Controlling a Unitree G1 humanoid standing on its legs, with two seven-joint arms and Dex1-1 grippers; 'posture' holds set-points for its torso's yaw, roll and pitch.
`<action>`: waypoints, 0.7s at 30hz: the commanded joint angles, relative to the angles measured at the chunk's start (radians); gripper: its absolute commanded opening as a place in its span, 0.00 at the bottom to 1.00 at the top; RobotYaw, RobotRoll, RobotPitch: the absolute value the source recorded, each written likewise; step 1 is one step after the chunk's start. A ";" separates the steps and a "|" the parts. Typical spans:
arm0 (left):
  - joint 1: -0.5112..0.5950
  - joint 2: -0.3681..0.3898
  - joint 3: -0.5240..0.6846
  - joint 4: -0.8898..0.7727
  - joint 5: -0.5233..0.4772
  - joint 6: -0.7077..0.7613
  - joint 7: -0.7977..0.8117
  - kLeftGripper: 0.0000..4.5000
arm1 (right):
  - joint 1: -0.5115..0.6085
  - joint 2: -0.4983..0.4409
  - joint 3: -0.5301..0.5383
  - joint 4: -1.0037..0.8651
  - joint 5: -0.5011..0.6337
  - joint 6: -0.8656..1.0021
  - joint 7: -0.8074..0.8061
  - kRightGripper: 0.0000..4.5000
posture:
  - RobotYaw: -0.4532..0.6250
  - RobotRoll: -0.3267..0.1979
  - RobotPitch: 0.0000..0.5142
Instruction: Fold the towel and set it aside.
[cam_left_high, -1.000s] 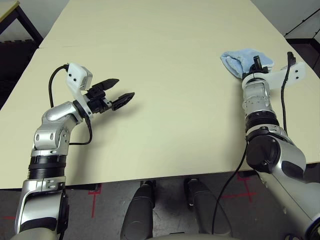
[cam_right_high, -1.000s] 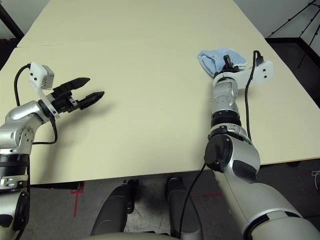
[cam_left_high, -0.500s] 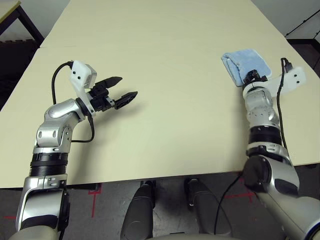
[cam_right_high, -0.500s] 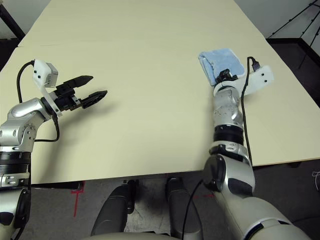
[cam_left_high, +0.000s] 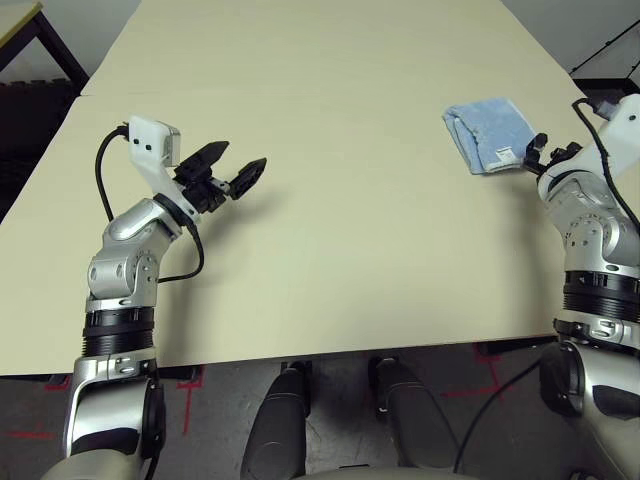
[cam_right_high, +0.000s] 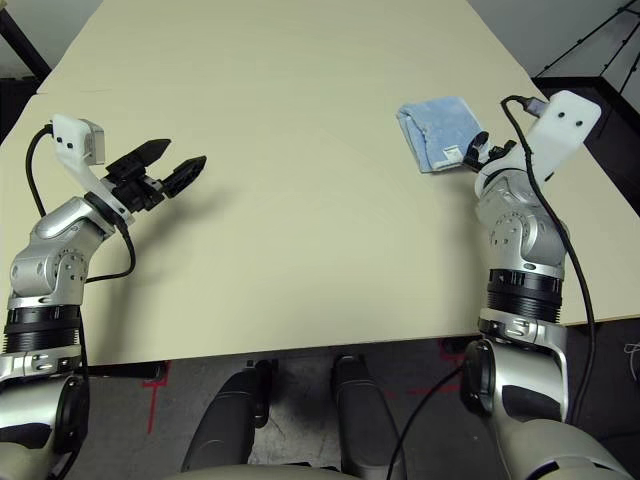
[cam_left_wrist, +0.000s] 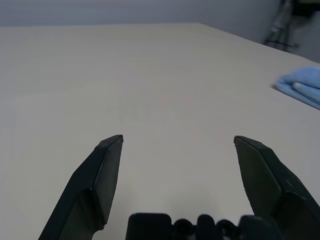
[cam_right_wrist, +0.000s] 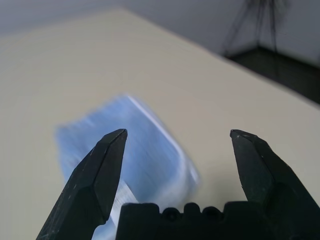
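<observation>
The towel (cam_left_high: 490, 134) lies folded into a small light-blue pad on the right side of the table, flat, with its white edging along the near side. My right gripper (cam_left_high: 541, 150) hovers just beyond the towel's near right corner, open, with nothing between its fingers. In the right wrist view the towel (cam_right_wrist: 145, 155) lies below the open fingers (cam_right_wrist: 102, 170). My left gripper (cam_left_high: 229, 167) is raised over the left part of the table, open and empty, far from the towel. The left wrist view has the towel (cam_left_wrist: 305, 87) at its edge.
The beige table (cam_left_high: 330, 200) has a seam line running across its far left part (cam_left_high: 150, 92). Its right edge (cam_left_high: 620, 140) passes close to the towel. A dark tripod (cam_right_high: 590, 40) stands off the table at the far right.
My right gripper has let go of the towel and drawn back toward the table's right edge. The towel now lies flat. My left gripper has lifted and tilted a little.
</observation>
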 joint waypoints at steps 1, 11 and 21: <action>-0.042 -0.017 0.050 0.073 0.056 -0.088 0.138 1.00 | -0.036 0.002 0.063 0.222 -0.064 -0.326 0.210 0.99 | 0.46 0.62 0.35; -0.159 0.045 0.045 0.480 0.242 -0.496 0.306 1.00 | -0.225 0.050 0.018 0.747 -0.033 -0.624 0.544 0.99 | 0.47 0.62 0.36; -0.178 0.121 0.081 0.773 0.200 -0.629 0.204 1.00 | -0.228 0.040 -0.030 0.804 -0.022 -0.593 0.609 0.99 | 0.43 0.62 0.32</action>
